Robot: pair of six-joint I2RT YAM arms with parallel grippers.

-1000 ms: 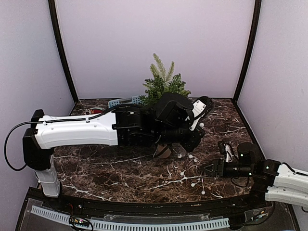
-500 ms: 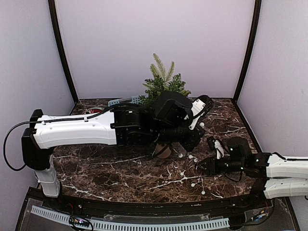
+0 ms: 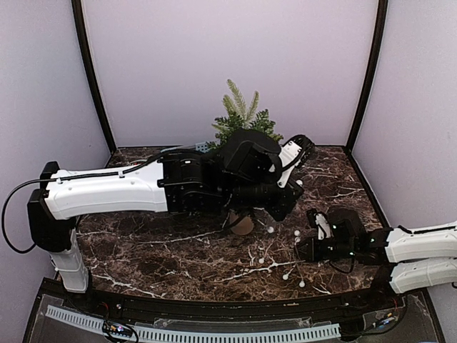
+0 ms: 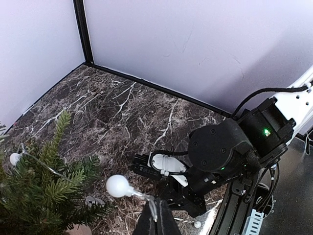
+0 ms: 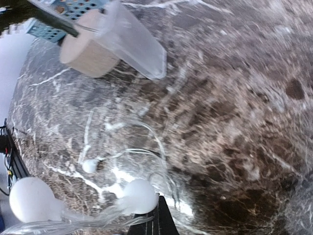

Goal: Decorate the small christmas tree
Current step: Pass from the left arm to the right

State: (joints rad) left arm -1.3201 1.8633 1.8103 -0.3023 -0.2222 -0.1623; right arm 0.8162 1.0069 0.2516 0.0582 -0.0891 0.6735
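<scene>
Two grippers, both with jaws together. The left gripper (image 4: 156, 209) pinches the light string (image 4: 119, 186) on the wire beside a white bulb. The right gripper (image 5: 159, 218) seems clamped on that string too, but the view is blurred. The small christmas tree (image 3: 243, 114) rises toward 12 o'clock of the marble table (image 3: 157, 261), with its wooden base (image 3: 243, 226) near centre. The left arm (image 3: 114, 193) crosses in front and hides the stem. A blue basket (image 5: 80, 7) sits at 11 o'clock of the base, and loose bulbs (image 3: 287, 274) lie at 5 o'clock.
</scene>
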